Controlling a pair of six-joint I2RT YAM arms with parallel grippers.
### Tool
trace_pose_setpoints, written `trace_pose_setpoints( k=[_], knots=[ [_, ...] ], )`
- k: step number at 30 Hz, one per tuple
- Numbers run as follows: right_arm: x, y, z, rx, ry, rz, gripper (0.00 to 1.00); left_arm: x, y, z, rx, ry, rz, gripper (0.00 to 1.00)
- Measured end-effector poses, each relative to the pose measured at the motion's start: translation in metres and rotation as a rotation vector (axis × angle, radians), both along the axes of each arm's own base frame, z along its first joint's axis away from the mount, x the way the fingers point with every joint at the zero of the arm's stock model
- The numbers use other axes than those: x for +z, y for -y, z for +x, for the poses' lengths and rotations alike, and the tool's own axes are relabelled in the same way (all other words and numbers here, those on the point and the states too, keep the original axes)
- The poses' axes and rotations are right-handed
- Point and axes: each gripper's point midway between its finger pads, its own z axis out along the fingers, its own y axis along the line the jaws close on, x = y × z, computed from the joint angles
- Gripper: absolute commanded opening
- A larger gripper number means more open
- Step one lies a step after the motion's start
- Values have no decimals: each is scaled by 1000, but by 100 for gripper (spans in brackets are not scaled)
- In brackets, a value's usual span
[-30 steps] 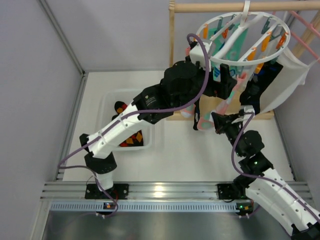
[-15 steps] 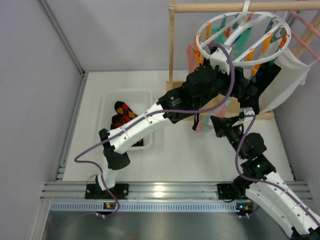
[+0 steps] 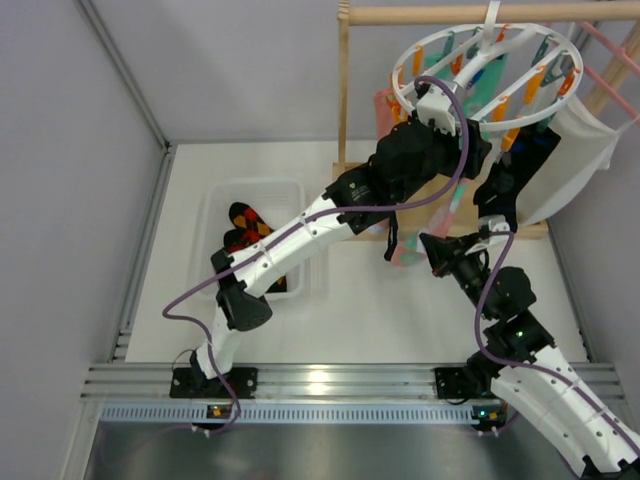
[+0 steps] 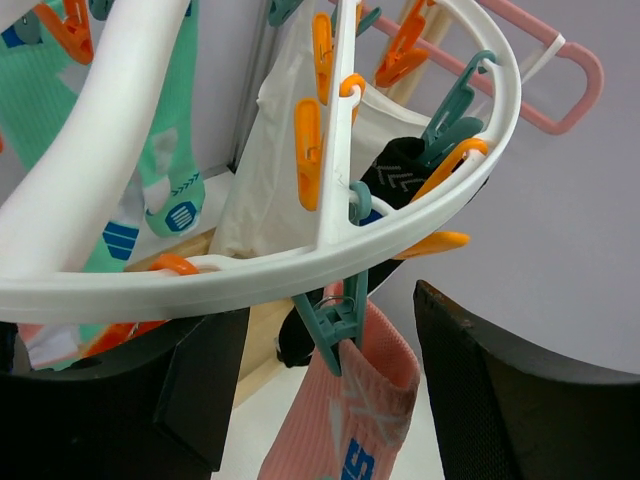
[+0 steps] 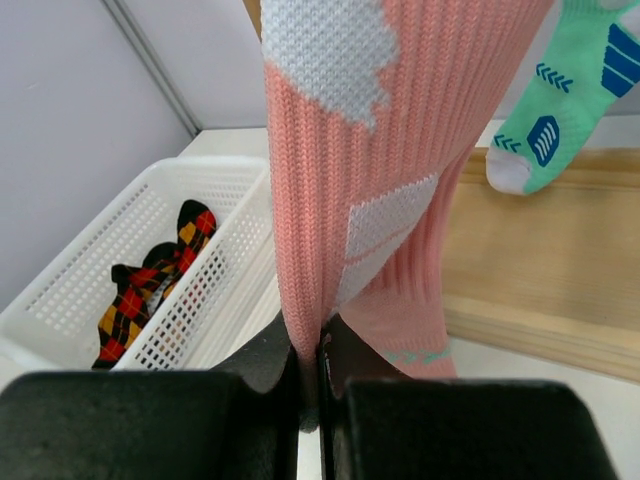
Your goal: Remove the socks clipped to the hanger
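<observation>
The white table [image 3: 370, 310] is lying bare between the basket and the right arm, so the open room is showing up front, while the far edge is getting crowded. The wooden stand [image 3: 343, 100] is rising there, with the white cloth [image 3: 585, 150] hanging at the right, close to the wall. The hanger [image 4: 200, 285] is hanging from the stand's rail above the left arm's wrist. One basket [image 3: 222, 195] is sitting left of centre with diamond-patterned sock fabric [image 3: 245, 222] lying inside, and the left arm is crossing over its near corner. The pink sock [image 5: 340, 150] is dangling long, and the right gripper [image 5: 320, 365] is pinching its lower edge tight. Up top, the left gripper [image 4: 330, 385] is gaping wide just under the ring, its fingers straddling one teal peg [image 4: 335, 320] that is biting a pink cuff [image 4: 365, 400]. Counting from that wrist view, at least two mint-teal socks [image 4: 165, 160], one black sock [image 4: 400, 175] and at least five orange pegs [image 4: 308, 150] are showing.
</observation>
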Motion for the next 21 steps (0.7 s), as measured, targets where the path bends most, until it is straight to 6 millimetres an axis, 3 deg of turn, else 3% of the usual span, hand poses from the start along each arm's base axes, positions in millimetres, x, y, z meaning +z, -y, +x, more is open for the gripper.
trace_pose_setpoints(
  k=[12, 15, 18, 21],
  knots=[
    [2, -4, -3, 30, 4, -2, 0, -6, 9, 9, 7, 26, 0, 58],
    [2, -4, -3, 31, 4, -3, 0, -9, 11, 10, 10, 36, 10, 48],
    [2, -4, -3, 31, 4, -3, 0, -11, 13, 12, 11, 42, 14, 28],
    [0, -5, -4, 35, -1, -7, 0, -11, 16, 14, 11, 58, 13, 17]
  ],
)
